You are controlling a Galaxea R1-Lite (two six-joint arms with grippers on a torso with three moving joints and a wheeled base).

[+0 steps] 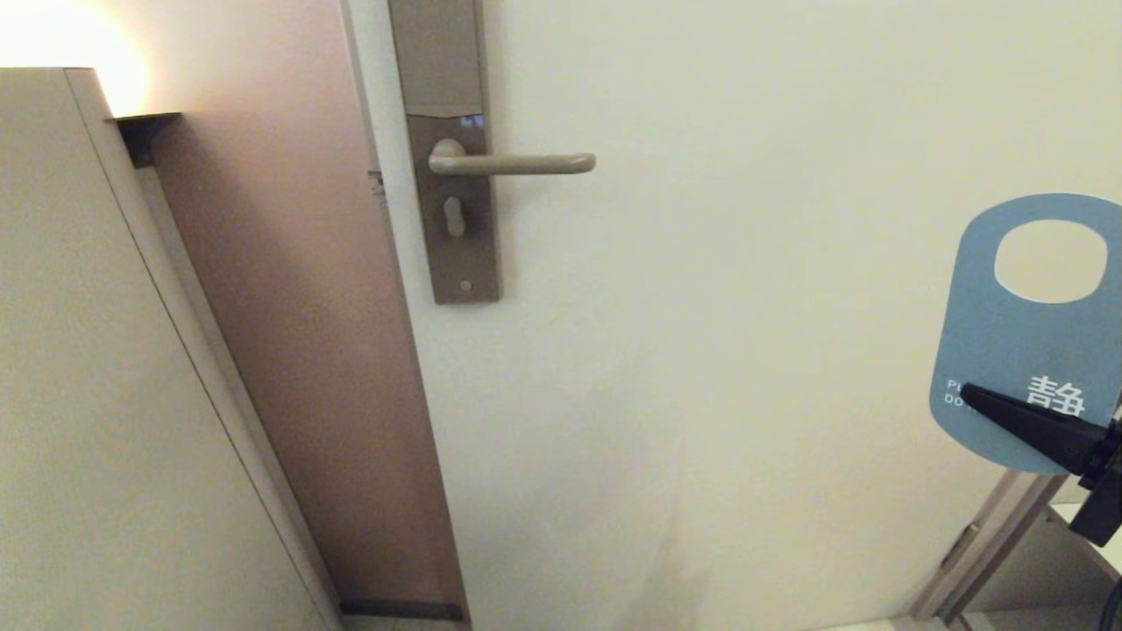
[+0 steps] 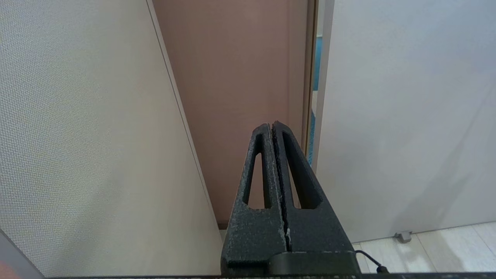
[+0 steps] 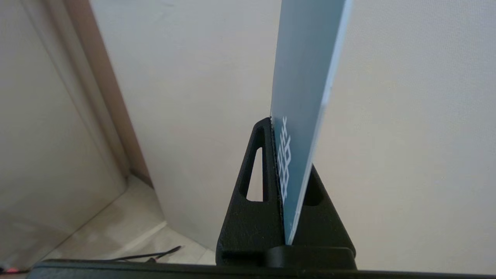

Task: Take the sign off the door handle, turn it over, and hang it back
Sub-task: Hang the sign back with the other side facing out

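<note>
Head view, right arm: reaches in from the lower right corner, its black right gripper [image 1: 973,396] pointing up and to the left across the sign [image 1: 1008,350].
Head view, sign: blue face outward, oval hole at the top, upright and off the door handle [image 1: 513,163], well to the handle's right and lower, its right side cut by the picture's edge.
Head view, handle: bare, level, rounded end pointing right from the brown backplate [image 1: 456,210].
Head view, room: wide plain door [image 1: 745,350] between handle and sign; a pale wall panel [image 1: 105,394] fills the left.
Left wrist view, left gripper: [image 2: 272,126] fingers pressed together, holding nothing, aimed at the brown door frame [image 2: 232,97] beside the door's edge.
Right wrist view, claw: [image 3: 277,122] clamped tight on the sign's [image 3: 306,77] lower end; the card stands edge-on, rising straight out between the fingers.
Right wrist view, room: the door [image 3: 407,135] lies just behind the card; whether they touch I cannot tell.
</note>
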